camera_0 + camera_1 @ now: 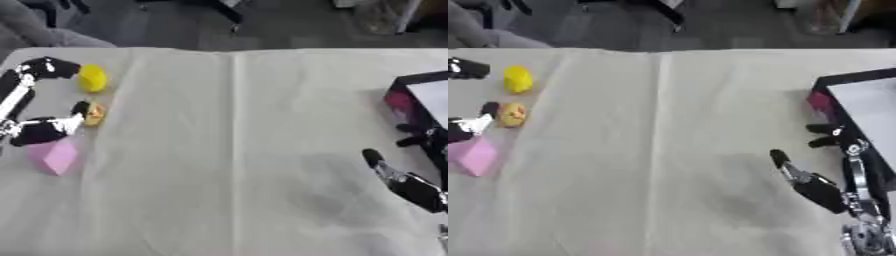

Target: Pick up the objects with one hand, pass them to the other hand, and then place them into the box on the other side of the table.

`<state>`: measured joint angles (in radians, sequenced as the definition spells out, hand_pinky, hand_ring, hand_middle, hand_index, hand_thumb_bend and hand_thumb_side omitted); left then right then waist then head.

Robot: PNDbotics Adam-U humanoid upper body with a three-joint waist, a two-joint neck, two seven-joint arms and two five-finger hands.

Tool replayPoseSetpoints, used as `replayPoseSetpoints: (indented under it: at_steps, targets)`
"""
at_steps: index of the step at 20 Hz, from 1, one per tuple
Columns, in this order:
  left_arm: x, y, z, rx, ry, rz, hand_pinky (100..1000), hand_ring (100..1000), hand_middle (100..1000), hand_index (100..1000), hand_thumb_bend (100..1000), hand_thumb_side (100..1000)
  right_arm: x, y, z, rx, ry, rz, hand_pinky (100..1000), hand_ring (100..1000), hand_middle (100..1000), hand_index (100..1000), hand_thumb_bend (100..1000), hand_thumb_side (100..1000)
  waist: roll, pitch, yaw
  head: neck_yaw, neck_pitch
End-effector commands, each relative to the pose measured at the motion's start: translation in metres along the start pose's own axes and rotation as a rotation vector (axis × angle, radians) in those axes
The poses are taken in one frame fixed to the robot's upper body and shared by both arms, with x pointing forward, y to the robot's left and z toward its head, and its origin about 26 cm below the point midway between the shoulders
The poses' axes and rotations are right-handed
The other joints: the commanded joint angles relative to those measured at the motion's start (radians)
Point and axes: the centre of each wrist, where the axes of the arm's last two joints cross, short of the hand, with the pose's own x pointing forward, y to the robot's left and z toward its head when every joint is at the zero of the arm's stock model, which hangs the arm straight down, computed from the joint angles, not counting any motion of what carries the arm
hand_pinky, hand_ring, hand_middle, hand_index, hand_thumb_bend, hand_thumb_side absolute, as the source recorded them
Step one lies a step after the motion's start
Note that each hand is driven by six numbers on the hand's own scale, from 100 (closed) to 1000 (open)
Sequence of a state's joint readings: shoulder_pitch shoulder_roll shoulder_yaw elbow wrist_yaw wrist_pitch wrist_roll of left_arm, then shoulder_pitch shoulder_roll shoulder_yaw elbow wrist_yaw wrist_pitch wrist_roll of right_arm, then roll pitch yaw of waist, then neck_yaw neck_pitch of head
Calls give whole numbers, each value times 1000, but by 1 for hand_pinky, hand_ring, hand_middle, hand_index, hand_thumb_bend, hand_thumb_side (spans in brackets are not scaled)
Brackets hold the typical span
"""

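Observation:
At the table's left my left hand (39, 127) hangs with fingers spread wide. One fingertip is at a small yellow and orange object (94, 114), another finger reaches up beside a yellow lemon-shaped object (92, 78). A pink block (55, 156) lies just below that hand. The black box (866, 107) with a pink side stands at the right edge. My right hand (833, 187) hangs open next to the box, fingers extended, holding nothing.
A cream cloth (236, 150) with a lengthwise crease covers the table. Dark floor and chair legs lie beyond the far edge. A grey shape shows at the far left corner.

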<state>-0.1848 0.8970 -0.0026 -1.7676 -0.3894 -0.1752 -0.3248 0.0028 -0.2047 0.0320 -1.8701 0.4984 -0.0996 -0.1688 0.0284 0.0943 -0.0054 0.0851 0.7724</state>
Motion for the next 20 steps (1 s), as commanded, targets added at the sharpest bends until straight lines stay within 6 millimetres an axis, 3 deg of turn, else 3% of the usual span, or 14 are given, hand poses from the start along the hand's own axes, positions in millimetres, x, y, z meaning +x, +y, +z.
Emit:
replayPoseSetpoints:
  at_steps: [1, 4, 8, 13, 20]
  targets:
    - [-6, 39, 4, -246, 4, -199, 908, 787, 764, 927, 497, 239, 0, -8, -2, 1, -18, 35, 901, 608, 675, 709, 559, 441, 16, -30, 1, -4, -2]
    - [-17, 41, 2, -473, 28, -243, 914, 796, 773, 919, 593, 274, 0, -9, -2, 3, -21, 38, 901, 608, 676, 710, 558, 442, 19, -33, -6, -6, -2]
    - [-35, 41, 1, -616, 86, -248, 899, 802, 781, 912, 639, 278, 0, -9, -1, 4, -19, 42, 901, 608, 676, 710, 559, 440, 19, -32, -11, -5, -2]
    - [-54, 38, -4, -679, 165, -264, 903, 807, 790, 916, 625, 245, 0, -8, -1, 10, -20, 36, 900, 607, 676, 710, 560, 438, 21, -30, -15, 10, -2]
    - [-74, 23, -7, -778, 222, -267, 899, 810, 785, 913, 628, 239, 0, -7, -1, 10, -21, 34, 900, 607, 677, 709, 560, 439, 21, -26, -23, 82, -2]
